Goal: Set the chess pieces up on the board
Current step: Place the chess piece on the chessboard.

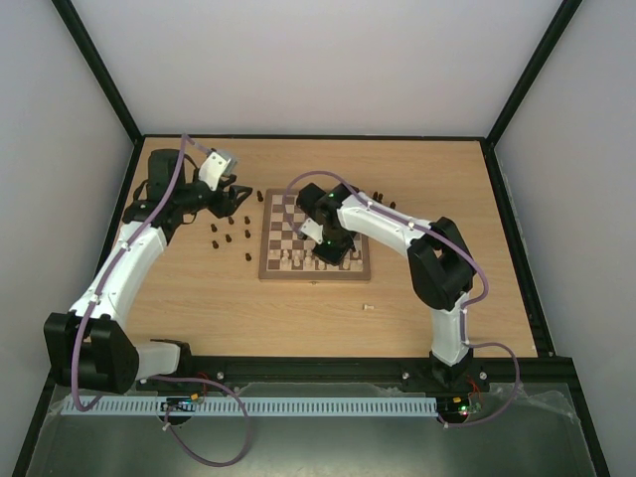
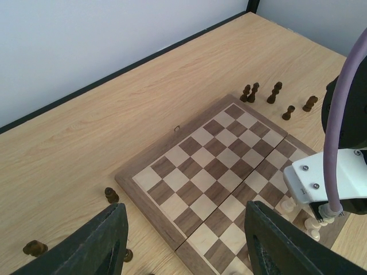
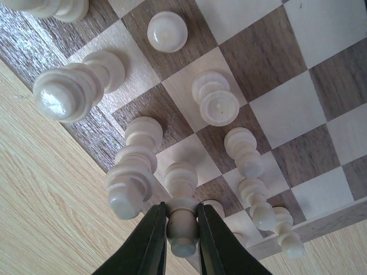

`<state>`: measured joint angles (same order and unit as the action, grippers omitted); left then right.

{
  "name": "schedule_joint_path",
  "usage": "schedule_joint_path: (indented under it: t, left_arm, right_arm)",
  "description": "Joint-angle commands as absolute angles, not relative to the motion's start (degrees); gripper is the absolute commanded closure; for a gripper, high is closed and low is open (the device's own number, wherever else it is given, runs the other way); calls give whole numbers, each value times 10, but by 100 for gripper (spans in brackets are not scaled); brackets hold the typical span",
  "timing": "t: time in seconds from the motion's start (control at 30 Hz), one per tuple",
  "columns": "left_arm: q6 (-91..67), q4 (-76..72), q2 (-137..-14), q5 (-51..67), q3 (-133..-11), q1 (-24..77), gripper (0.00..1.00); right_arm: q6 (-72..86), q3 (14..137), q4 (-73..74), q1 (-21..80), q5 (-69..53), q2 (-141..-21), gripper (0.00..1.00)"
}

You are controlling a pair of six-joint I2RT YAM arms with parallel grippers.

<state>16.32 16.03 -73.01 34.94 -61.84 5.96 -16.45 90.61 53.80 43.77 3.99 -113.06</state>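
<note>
The board (image 1: 314, 221) lies mid-table, also in the left wrist view (image 2: 212, 172) and the right wrist view (image 3: 269, 63). Several cream pieces (image 1: 298, 260) stand along its near edge. My right gripper (image 1: 333, 248) is over that edge; in the right wrist view (image 3: 182, 229) it is shut on an upright cream piece (image 3: 182, 220) standing among other cream pieces (image 3: 215, 103). My left gripper (image 1: 231, 199) is open and empty, just left of the board, its fingers (image 2: 100, 240) wide apart above the table beside the board. Dark pieces (image 1: 227, 231) stand loose beside it.
More dark pieces (image 1: 380, 195) stand beyond the board's far right corner, seen in the left wrist view (image 2: 276, 91). One cream piece (image 1: 367, 307) lies on the table in front of the board. Black rails (image 1: 308, 139) fence the table.
</note>
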Motion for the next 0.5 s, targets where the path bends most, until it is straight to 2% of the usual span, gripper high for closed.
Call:
schedule_joint_path:
  t: [0.0,0.47]
  left_arm:
    - [171,155,-718,367,-612,54,41]
    - [174,156,-713,376,-606,46,41]
  right_arm:
    - [-168,926,558,441,43,-1140,84]
    - [-167,915,567,441,53,-1144,84]
